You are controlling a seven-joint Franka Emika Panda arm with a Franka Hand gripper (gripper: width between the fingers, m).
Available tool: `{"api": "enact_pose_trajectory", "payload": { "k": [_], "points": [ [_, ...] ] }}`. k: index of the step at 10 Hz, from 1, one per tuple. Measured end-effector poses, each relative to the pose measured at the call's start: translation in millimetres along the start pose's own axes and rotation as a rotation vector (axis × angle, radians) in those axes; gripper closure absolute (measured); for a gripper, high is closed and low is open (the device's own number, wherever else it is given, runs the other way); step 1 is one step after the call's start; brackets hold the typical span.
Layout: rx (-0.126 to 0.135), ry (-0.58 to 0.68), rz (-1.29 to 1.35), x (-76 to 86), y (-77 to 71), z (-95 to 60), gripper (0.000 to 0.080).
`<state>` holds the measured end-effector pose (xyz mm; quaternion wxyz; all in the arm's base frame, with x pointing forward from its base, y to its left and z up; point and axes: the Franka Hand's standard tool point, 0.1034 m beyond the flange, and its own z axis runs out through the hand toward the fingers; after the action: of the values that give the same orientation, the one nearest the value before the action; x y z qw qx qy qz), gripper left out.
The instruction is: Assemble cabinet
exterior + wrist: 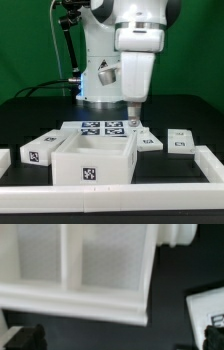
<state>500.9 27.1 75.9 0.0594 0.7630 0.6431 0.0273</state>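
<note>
The table (pixel 165 168) is black and flat. A big white cabinet body (pixel 70 170) sits on it near the front. It is an open box with a black-and-white tag on its front wall. Just beside it, on the exterior view's left, lies a small white block (pixel 38 152) with a tag on top. Two more small blocks (pixel 148 141) (pixel 181 143) lie apart on the exterior view's right. Behind the box, the flat marker board (pixel 100 128) lies on the table with its tags facing up. A long white front rail (pixel 130 190) runs along the front edge. A side rail (pixel 212 163) runs along the exterior view's right.
</note>
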Motion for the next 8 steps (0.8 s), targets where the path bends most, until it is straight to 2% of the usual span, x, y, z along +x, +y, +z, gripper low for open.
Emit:
{"api": "enact_pose_trajectory", "payload": {
  "k": [2,4,8],
  "points": [
    [0.001,-0.001,0.0,0.8,0.2,0.0,0.0003],
    [0.006,-0.01,0.025,-10.8,0.9,1.4,0.0003],
    [0.027,-0.005,0.044,-12.1,-10.5,19.4,0.0003]
  ]
}}
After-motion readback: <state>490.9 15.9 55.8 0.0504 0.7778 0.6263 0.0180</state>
